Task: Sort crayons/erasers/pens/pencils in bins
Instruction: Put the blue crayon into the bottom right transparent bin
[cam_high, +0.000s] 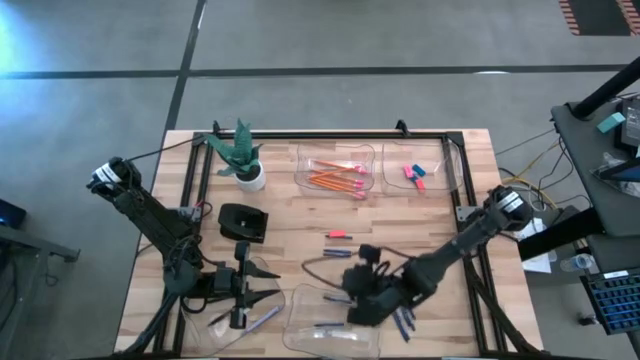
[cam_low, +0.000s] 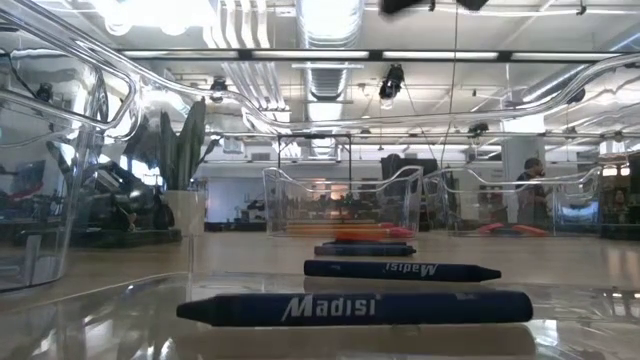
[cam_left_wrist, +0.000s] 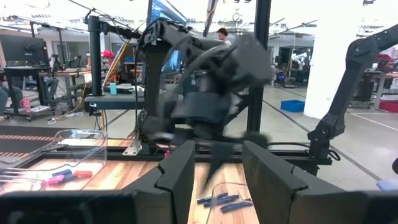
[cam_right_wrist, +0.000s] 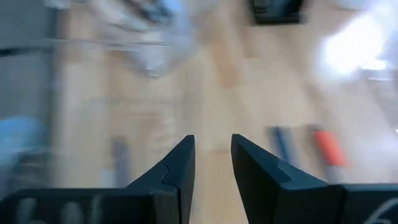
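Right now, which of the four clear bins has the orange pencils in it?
The far bin just right of the potted plant holds the orange pencils. Its right-hand neighbour holds small red, pink and blue pieces; the two near bins hold dark sticks.

overhead looks straight down, low camera level inside a bin (cam_low: 90, 80), wrists forward

A wooden counter (cam_high: 300, 215) in a black frame. At 12 o'clock sit two clear bins: one (cam_high: 337, 168) with pencils, one (cam_high: 418, 167) with erasers. At 11 stands a potted plant (cam_high: 243, 160), with a black box (cam_high: 243, 221) just below it. Near centre lie a pen (cam_high: 335, 252) and an eraser (cam_high: 339, 234). At 6 and 7 sit two more bins (cam_high: 330, 322), with crayons (cam_high: 404, 320) loose at 5
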